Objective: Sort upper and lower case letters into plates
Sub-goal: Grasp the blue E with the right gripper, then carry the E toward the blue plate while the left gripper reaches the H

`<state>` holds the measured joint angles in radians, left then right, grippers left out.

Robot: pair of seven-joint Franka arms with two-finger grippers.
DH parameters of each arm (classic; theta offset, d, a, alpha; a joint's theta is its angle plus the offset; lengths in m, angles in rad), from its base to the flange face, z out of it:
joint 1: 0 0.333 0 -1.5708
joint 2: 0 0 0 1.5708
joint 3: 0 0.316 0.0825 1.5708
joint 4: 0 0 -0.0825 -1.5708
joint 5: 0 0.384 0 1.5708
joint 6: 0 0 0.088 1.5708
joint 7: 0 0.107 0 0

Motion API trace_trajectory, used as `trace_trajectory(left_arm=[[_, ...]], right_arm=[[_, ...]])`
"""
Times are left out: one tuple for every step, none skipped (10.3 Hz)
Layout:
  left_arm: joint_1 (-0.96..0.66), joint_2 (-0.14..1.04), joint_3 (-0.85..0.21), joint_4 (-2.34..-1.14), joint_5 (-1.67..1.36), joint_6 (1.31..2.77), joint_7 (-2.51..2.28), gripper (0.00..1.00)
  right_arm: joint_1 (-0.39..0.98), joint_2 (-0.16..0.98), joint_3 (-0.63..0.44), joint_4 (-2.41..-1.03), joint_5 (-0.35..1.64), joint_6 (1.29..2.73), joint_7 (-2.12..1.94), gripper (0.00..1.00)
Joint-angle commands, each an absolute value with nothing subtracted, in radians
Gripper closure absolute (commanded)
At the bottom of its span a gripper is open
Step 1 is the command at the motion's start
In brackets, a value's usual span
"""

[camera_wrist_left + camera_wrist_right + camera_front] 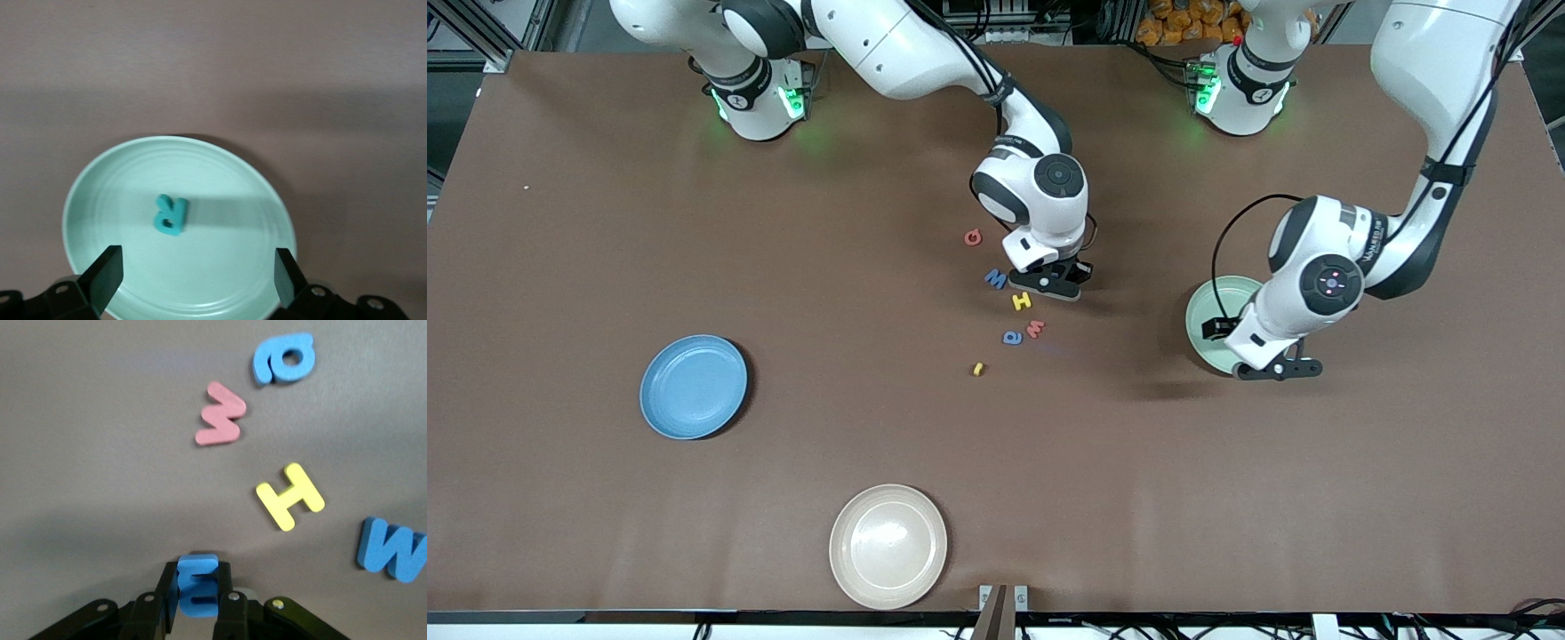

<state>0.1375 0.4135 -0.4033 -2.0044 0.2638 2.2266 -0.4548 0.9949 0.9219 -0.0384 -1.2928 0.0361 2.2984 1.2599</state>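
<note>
My right gripper [1049, 286] is low over the table's middle, shut on a blue letter E [198, 595] that lies flat between its fingers [168, 583]. Loose letters lie beside it: a blue M [996, 279], a yellow H [1021, 300], a red w [1035, 329], a blue a [1011, 338], a yellow i [978, 368] and a red letter [973, 237]. My left gripper [198, 280] hangs open over the mint green plate [100, 193], which holds a teal R [170, 215]. The sky blue plate [694, 387] lies toward the right arm's end, holding nothing.
A beige plate [887, 546] sits near the table edge closest to the front camera. The mint plate [1209, 307] is toward the left arm's end, partly covered by the left arm. A small bracket [1003, 597] sticks up at that near edge.
</note>
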Motion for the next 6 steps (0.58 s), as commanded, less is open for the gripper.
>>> trace_trajectory(left_arm=[[0.083,0.394,-0.411,-1.993,0.273,2.207,-0.517,0.00],[0.078,0.394,-0.435,-1.988,0.273,2.207,-0.538,0.00],[0.066,0.394,-0.455,-1.980,0.273,2.207,-0.575,0.00],[0.019,0.396,-0.460,-1.977,0.273,2.207,-0.645,0.00],[-0.026,0.400,-0.460,-1.958,0.273,2.207,-0.732,0.00],[-0.056,0.400,-0.463,-1.947,0.273,2.207,-0.777,0.00]], right_arm=[[0.924,0.870,-0.035,-1.298,0.041,2.280,1.201,1.00],[0.893,0.853,-0.032,-1.298,0.044,2.266,1.168,1.00],[0.870,0.841,-0.032,-1.299,0.044,2.235,1.128,1.00],[0.839,0.832,-0.031,-1.299,0.046,2.218,1.091,1.00],[0.809,0.825,-0.029,-1.299,0.046,2.198,1.050,1.00],[0.775,0.818,-0.028,-1.301,0.048,2.175,1.010,1.00]])
